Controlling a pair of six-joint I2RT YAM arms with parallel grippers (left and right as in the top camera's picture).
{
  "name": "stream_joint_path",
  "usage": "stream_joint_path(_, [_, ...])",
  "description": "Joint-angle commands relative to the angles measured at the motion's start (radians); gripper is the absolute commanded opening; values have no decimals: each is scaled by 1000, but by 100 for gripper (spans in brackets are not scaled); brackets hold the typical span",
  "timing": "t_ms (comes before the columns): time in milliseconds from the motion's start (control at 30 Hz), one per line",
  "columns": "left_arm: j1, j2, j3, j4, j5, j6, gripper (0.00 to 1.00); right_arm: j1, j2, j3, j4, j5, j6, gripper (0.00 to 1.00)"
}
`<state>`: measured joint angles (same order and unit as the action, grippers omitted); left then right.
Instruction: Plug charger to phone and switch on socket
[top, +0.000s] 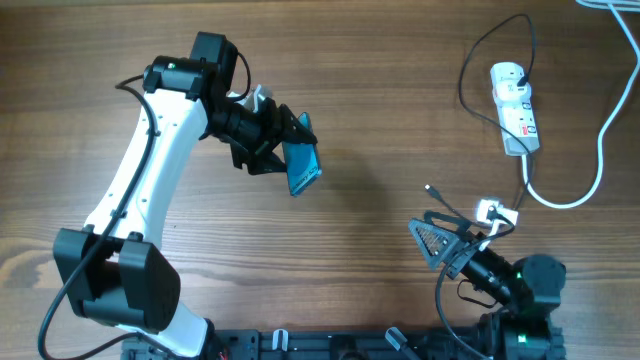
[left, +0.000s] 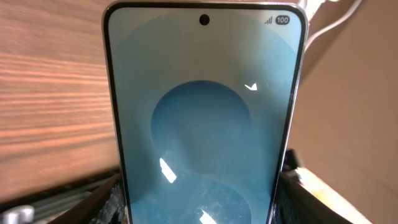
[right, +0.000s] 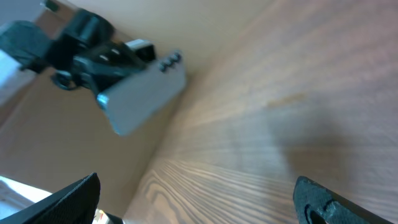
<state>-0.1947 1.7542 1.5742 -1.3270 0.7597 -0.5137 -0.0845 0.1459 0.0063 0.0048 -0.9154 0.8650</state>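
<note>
My left gripper (top: 283, 150) is shut on the phone (top: 304, 166) and holds it tilted above the table left of centre. In the left wrist view the phone's turquoise screen (left: 205, 112) fills the frame between the fingers (left: 202, 202). The white socket strip (top: 515, 108) lies at the far right, with the charger's black plug (top: 524, 80) in it. The thin black charger cable (top: 466, 80) loops round it, and its connector tip (top: 429, 187) lies on the table just above my right gripper (top: 440, 242). My right gripper is open and empty. The right wrist view (right: 199, 199) shows the phone's grey back (right: 144, 99) far off.
A thicker white cable (top: 598, 150) trails from the strip and curves along the table's right side. The wooden table (top: 380, 100) stretches between the two arms. The arm bases stand at the front edge.
</note>
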Motion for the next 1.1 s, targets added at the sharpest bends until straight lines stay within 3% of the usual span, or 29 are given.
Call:
stream_joint_path(0, [0, -7, 22, -1, 232, -71, 41, 4, 174, -1, 6, 2, -192, 100])
stream_joint_path(200, [0, -6, 22, 61, 229, -106, 44, 165, 184, 29, 39, 41, -146, 100])
stream_joint_path(400, [0, -6, 22, 201, 127, -158, 48, 302, 242, 189, 24, 266, -167, 100])
stream_joint_path(467, [0, -6, 22, 217, 48, -210, 47, 357, 359, 268, 24, 311, -238, 100])
stream_joint_path(600, [0, -6, 22, 240, 45, -255, 47, 488, 631, 425, 54, 431, -352, 99])
stream_joint_path(833, [0, -6, 21, 247, 26, -258, 47, 813, 1009, 480, 552, 898, -343, 100])
stream_joint_path(1000, [0, -6, 21, 247, 7, -257, 47, 828, 1199, 628, 593, 900, -305, 99])
stream_joint_path(1067, [0, -6, 21, 246, 7, -257, 47, 828, 1244, 679, 592, 900, -304, 93])
